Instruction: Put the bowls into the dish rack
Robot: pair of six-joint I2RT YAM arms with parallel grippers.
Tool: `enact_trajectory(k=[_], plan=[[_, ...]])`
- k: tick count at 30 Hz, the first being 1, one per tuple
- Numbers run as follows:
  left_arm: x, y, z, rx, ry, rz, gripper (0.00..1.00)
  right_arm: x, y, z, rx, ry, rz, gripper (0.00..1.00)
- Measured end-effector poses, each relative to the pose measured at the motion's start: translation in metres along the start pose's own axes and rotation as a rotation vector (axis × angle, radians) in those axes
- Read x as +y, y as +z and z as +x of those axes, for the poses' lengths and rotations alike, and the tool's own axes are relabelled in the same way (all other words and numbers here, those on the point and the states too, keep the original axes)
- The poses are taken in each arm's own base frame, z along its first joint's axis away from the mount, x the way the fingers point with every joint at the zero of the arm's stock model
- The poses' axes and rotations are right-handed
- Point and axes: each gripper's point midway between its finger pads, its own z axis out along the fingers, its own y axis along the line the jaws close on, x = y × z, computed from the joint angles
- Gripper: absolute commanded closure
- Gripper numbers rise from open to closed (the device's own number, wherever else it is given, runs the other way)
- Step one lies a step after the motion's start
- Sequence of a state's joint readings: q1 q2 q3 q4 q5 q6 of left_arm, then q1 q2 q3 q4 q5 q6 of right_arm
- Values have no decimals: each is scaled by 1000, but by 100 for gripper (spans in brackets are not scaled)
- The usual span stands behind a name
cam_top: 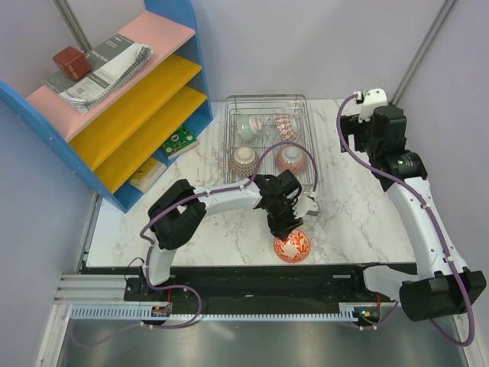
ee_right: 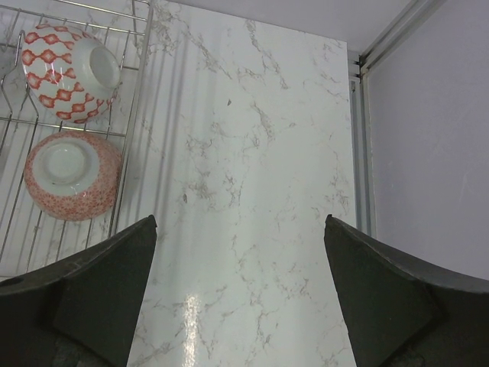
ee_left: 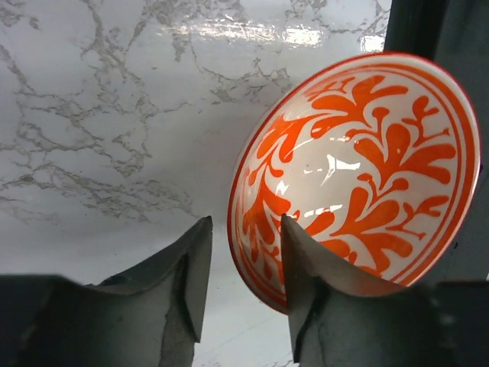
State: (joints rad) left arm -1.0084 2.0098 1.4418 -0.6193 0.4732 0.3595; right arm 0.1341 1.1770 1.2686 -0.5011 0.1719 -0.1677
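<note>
The red-orange floral bowl (cam_top: 293, 246) (ee_left: 367, 168) sits upright on the marble near the front edge. My left gripper (cam_top: 291, 226) (ee_left: 244, 222) straddles its near rim, one finger (ee_left: 321, 267) inside the bowl and the other (ee_left: 183, 267) outside; a gap still shows between the outer finger and the rim, so the jaws are open. The dish rack (cam_top: 267, 98) (ee_right: 137, 92) holds a pale green bowl (cam_top: 247, 126), a red-diamond bowl (cam_top: 284, 124) (ee_right: 70, 73), a beige bowl (cam_top: 244, 157) and a pink speckled bowl (cam_top: 292, 158) (ee_right: 72, 174). My right gripper (cam_top: 365, 141) (ee_right: 241, 222) hangs open over bare marble right of the rack.
A blue-framed shelf (cam_top: 114, 99) with pink and yellow boards stands at the back left, with a folded cloth and a red block on top. A green card (cam_top: 180, 141) lies inside it. A grey wall (ee_right: 428, 153) bounds the table on the right.
</note>
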Motion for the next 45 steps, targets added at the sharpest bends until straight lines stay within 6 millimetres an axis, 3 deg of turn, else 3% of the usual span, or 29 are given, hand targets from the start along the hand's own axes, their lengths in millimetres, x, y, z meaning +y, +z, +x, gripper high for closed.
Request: enact_trajectory(k=[3, 4, 5, 18, 23, 27, 31, 34, 39, 45], plan=[[0, 1, -1, -2, -4, 0, 85, 0, 0, 1, -1, 1, -1, 2], [0, 1, -3, -6, -2, 0, 95, 0, 0, 1, -2, 1, -1, 2], [-1, 1, -3, -6, -4, 2, 98, 1, 0, 2, -2, 1, -3, 2], [-2, -8, -5, -17, 7, -13, 98, -1, 2, 3, -3, 30, -3, 2], [2, -49, -9, -76, 11, -55, 98, -3, 3, -2, -7, 77, 1, 2], [25, -121, -26, -239, 3, -146, 98, 3, 5, -15, -26, 127, -42, 2], [52, -186, -27, -367, -12, -254, 98, 28, 9, -26, -29, 191, -177, 2], [70, -217, -17, -421, -45, -304, 98, 57, 12, -28, -9, 243, -329, 2], [95, -239, -1, -451, -105, -342, 98, 108, 13, -26, 56, 349, -603, 2], [110, -246, -6, -468, -109, -346, 98, 157, 21, -19, 164, 462, -836, 2]])
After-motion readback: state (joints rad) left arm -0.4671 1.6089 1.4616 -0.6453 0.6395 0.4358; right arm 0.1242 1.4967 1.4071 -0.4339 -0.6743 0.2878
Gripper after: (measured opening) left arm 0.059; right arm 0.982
